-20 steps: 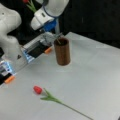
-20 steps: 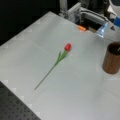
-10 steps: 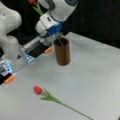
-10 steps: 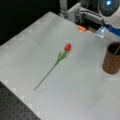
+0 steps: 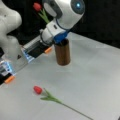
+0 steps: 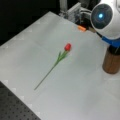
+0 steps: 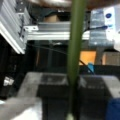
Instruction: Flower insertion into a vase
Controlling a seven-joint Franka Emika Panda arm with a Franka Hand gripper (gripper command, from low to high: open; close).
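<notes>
brown cylindrical vase [image 5: 62,53] stands upright on the white table [image 5: 95,75], directly under the arm's wrist in both front views. gripper [image 7: 72,85] is clamped on a green stem [image 7: 76,45], its red bloom [image 5: 37,6] raised toward a front view's top left. judged risk: the tilted stem could catch the vase rim and tip it. 1 other tulip [image 6: 65,48] lies flat on the table, well apart from the vase, not obstructing. aluminium framing [image 6: 72,12] stands behind.
</notes>
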